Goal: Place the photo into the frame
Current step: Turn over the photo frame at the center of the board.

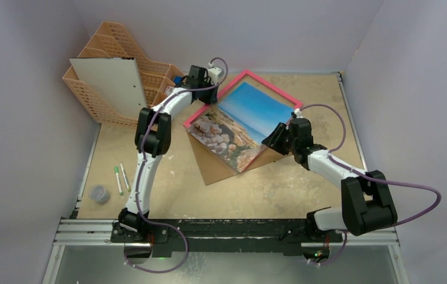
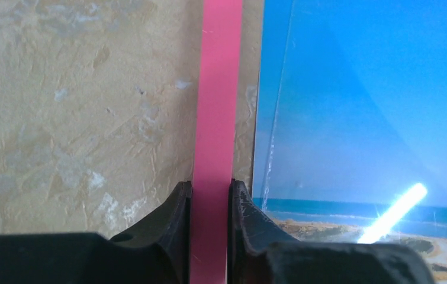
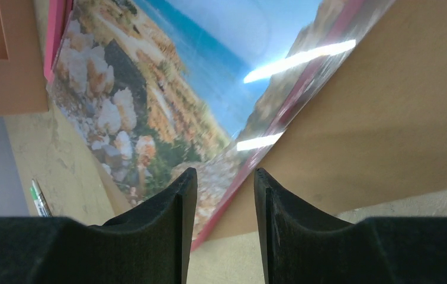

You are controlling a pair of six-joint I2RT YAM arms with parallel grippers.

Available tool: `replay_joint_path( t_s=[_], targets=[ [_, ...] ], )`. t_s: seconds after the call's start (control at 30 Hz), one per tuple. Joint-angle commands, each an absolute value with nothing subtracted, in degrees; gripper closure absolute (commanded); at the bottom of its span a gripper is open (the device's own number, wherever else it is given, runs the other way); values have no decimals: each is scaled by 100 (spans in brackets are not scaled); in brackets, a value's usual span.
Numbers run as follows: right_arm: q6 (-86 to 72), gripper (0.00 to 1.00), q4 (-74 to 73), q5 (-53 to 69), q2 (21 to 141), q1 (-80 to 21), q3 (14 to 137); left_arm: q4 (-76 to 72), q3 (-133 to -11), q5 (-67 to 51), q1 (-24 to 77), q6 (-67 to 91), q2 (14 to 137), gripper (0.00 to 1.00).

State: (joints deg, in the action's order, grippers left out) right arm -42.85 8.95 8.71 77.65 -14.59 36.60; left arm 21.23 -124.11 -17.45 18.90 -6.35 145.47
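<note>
- Our left gripper [image 2: 209, 195] pinches the pink border of the frame [image 2: 218, 89], far-centre on the bench [image 1: 304, 189]
- Our right gripper [image 3: 225, 195], jaws apart, hovers above its other edge
- The photo [image 1: 250, 115] lies skewed across it; next we square it inside

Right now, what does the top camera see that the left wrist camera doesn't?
Of the two, only the top camera shows the orange organiser, the pens and the brown backing board. Only the left wrist camera shows the left gripper up close, its fingers pinching the pink edge of the frame. Both show that frame, the photo and the table.
</note>
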Motion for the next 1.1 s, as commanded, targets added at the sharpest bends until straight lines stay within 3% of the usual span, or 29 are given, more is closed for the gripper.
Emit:
replay_joint_path(
  t_s=[0.0, 0.1, 0.3, 0.8, 0.9, 1.07],
  targets=[
    [-4393, 57, 914, 965, 7687, -1459, 3736, 2174, -11941, -1531, 2020, -393, 13982, 94],
    [-4416, 56, 860, 933, 7657, -1459, 3793, 2055, -11272, -1440, 2084, -245, 13588, 100],
    [-4436, 56, 817, 977, 7585, -1463, 3850, 1965, -10352, -1122, 2240, -124, 12772, 100],
    [-4783, 51, 939, 1490, 7322, -1460, 4009, 3224, -10362, -335, 2346, 224, 11501, 100],
    [-4939, 46, 1129, 1752, 7394, -1459, 4076, 3372, -10369, -318, 2347, 237, 11283, 100],
    [-5172, 26, 1583, 1979, 7498, -1499, 4141, 3745, -10417, -316, 2382, 216, 11034, 100]
  ],
)
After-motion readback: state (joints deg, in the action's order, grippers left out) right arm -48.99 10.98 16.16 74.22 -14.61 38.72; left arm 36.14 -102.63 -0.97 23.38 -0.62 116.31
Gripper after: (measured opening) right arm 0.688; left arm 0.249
